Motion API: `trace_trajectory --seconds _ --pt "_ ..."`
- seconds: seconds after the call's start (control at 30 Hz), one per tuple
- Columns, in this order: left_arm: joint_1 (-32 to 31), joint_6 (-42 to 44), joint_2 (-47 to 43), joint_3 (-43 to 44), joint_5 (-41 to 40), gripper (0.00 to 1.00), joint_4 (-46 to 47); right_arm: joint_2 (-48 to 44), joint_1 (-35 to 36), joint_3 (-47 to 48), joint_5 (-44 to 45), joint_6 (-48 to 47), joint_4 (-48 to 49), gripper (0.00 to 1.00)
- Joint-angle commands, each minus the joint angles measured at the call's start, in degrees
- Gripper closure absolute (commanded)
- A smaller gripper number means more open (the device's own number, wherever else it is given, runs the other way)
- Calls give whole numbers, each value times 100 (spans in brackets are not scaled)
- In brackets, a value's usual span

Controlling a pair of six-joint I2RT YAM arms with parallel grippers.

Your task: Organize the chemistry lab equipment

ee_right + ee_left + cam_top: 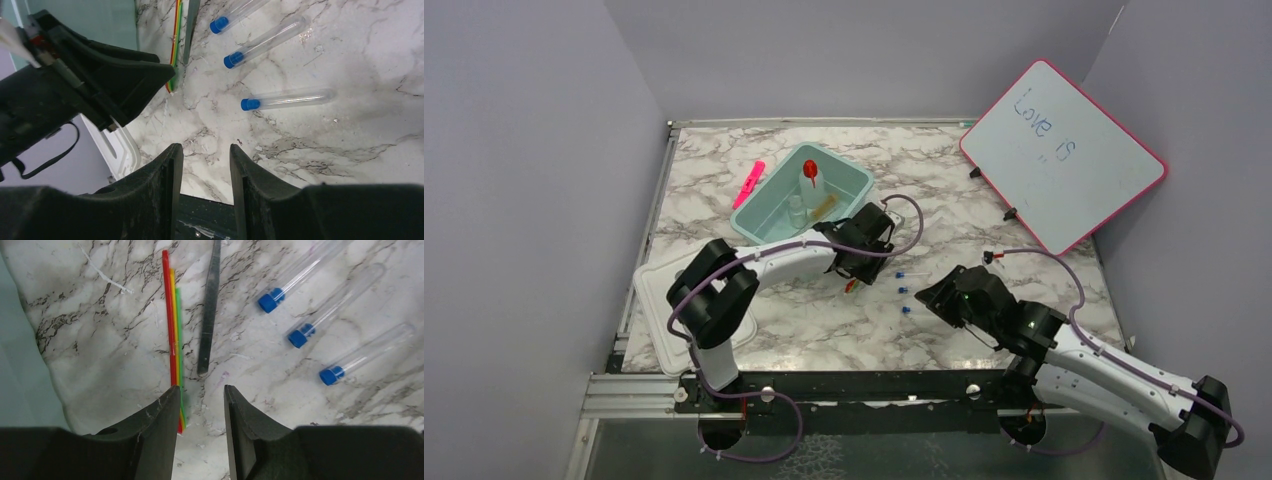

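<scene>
Your left end effector (pixel 200 435) hangs low over the table (pixel 100 365), jaws a narrow gap apart with nothing between them; the right end effector (pixel 202 185) is likewise part-open and empty, at the lower right of the overhead view. The bundle of red, yellow and green sticks (pixel 173 330) runs down the middle of the left wrist view; its near end hugs the inner edge of the left-hand finger (pixel 160 425), barely inside the gap; close now and you would likely nip one stick and splay the others. The tweezers (pixel 209 315) lie just beside the sticks, tip near the gap; a straight drop could catch them instead. Both lie thin and flat on hard marble; the fingers may skid off. The blue-capped tubes (pixel 335 307) at right are round; a nudge could roll them. The bin (pixel 20 370) sits toward the back, a little left of centre; the arms are near each other, so watch for a clash.
</scene>
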Motion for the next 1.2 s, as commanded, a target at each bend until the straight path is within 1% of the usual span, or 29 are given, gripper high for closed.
trace_trajectory --seconds 0.0,0.2,0.43,0.5,0.7,0.8,1.03,1.17 --pt "-106 -81 315 -103 -753 59 76 -144 -16 -70 23 66 -142 56" --pt "-279 -39 511 14 -1253 59 -49 -160 -12 -102 34 75 -136 56" --pt "-344 25 709 48 -1326 61 -130 -168 -14 -101 42 75 -160 56" --pt "-347 23 759 44 -1317 64 -134 -169 -18 -97 45 75 -169 56" --pt "-348 48 786 43 -1274 78 -152 -169 -20 -84 58 83 -189 56" --pt "-349 88 691 61 -1259 82 -183 -174 -13 -79 56 90 -193 56" --pt "-345 201 243 134 -1168 88 -328 -169 -14 -56 77 93 -223 56" --pt "-344 244 -156 204 -1154 89 -454 -181 -13 -40 93 93 -242 56"
